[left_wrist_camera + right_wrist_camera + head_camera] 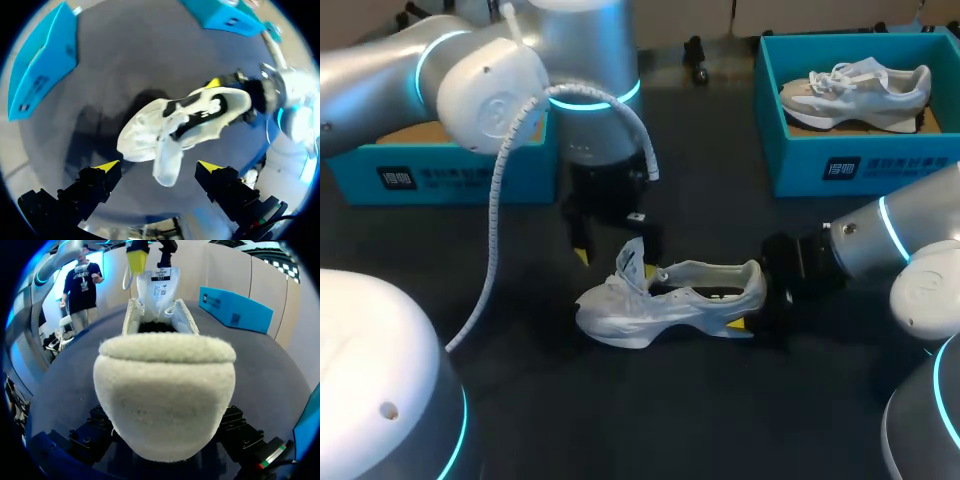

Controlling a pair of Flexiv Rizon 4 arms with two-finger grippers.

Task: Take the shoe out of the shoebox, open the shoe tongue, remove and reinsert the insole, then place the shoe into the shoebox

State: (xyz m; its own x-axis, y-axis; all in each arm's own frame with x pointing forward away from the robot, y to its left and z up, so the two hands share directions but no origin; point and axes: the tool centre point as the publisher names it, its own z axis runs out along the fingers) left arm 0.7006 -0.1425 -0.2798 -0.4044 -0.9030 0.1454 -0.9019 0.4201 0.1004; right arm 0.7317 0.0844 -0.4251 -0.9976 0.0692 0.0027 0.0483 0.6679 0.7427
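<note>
Shoe heel clamped by right fingers; left fingers wide, flanking raised tongue.

Dim, soft overhead light; faint shadow under shoe; glare on left arm.

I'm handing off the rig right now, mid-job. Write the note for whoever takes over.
Left gripper: jaws open, straddling the raised tongue without gripping it.
Right gripper: jaws shut on the heel of the white sneaker, which stands upright on the table between the arms.
Teal shoebox, far right, holds a grey sneaker.
Done: white sneaker out of the box, tongue up.
Left: pull the insole out and refit it (none is visible on the table), then place the white sneaker into the shoebox.
</note>
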